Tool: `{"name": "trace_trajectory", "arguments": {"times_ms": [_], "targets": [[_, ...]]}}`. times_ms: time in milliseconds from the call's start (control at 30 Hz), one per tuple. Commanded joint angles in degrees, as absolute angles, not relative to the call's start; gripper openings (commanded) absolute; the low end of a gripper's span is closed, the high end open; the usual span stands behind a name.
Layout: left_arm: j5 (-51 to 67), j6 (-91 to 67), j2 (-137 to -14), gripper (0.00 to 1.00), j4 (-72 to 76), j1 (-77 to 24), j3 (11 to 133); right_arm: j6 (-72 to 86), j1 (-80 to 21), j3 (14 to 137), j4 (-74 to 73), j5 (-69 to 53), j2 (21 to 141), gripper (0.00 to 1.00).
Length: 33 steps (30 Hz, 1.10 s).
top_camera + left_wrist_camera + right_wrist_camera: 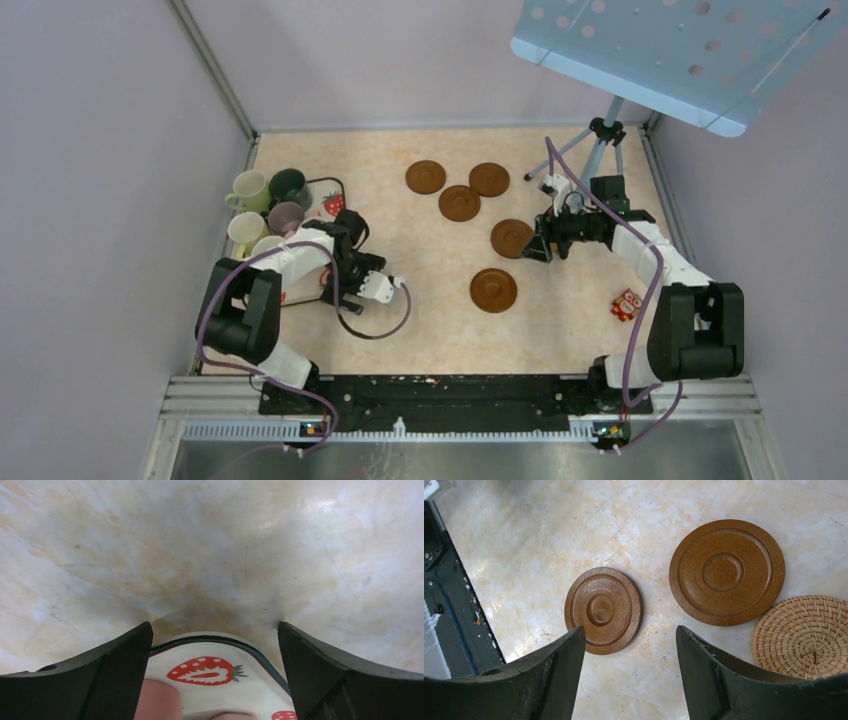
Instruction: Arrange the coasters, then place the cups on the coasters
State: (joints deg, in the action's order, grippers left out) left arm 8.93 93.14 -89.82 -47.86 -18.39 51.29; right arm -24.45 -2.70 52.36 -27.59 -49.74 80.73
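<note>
Five dark brown coasters lie spread on the table: three at the back [459, 203], one [511, 238] at my right gripper [536, 248], one nearer [494, 290]. In the right wrist view two brown coasters [603, 610] [726, 572] and a woven tan coaster [804, 637] lie ahead of my right gripper [630, 630], which is open over bare table. Cups cluster at far left: light green [250, 190], dark green [290, 185], mauve [286, 217]. My left gripper [340, 290] [214, 626] is wide open and holds nothing, low at the edge of the tray.
The white strawberry-print tray [330, 200] [240, 690] lies by the cups, its rounded corner under my left fingers. A tripod [600, 140] holding a blue perforated shelf [680, 50] stands at the back right. A small red-and-white object [627, 305] lies beside the right arm.
</note>
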Motion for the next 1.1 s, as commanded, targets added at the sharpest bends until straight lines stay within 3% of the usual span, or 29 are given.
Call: {"name": "trace_trajectory", "arguments": {"times_ms": [0,300,567,767,1067], "targets": [[6.7,92.0,-86.9,0.99,-55.1,-16.4,49.4,-26.4,-2.4,53.9,-28.0,-51.6,79.7,0.66],[7.5,88.6,-83.4,0.99,-56.0,-14.6,48.8,-27.5,-2.7,53.9,-29.6,-50.2,80.5,0.66],[25.1,75.9,-84.5,0.99,-58.2,-16.3,61.3,-23.1,-9.4,55.1,-25.0,-37.8,79.7,0.66],[26.5,53.4,-88.0,0.99,-40.1,-22.9,68.6,-16.0,-12.3,63.2,-21.4,-29.7,85.3,0.61],[21.4,28.1,-108.5,0.96,-25.9,-23.2,89.3,-11.1,-17.7,77.4,-18.9,-18.2,98.9,0.58]]}}
